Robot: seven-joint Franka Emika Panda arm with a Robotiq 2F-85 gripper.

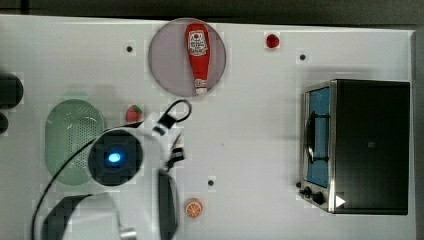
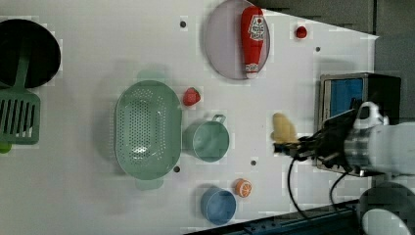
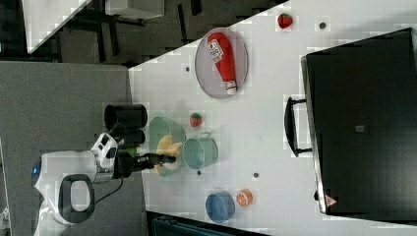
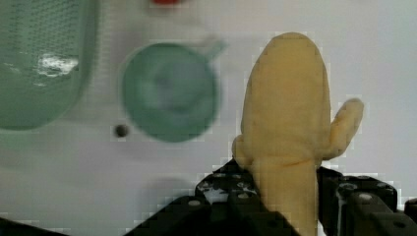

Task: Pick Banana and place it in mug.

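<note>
The banana is pale yellow and lumpy, and its lower end is pinched in my gripper, which is shut on it. In the left view the banana hangs off the gripper to the right of the mint-green mug. In the right view the held banana appears in front of the green basket, just left of the mug. The mug stands upright with nothing in it, and its stub handle points away from the basket.
An oval perforated green basket sits beside the mug, with a strawberry near both. A blue cup and an orange slice fruit stand toward the left view's bottom. A ketchup bottle lies on a grey plate. A toaster oven stands at the top view's right.
</note>
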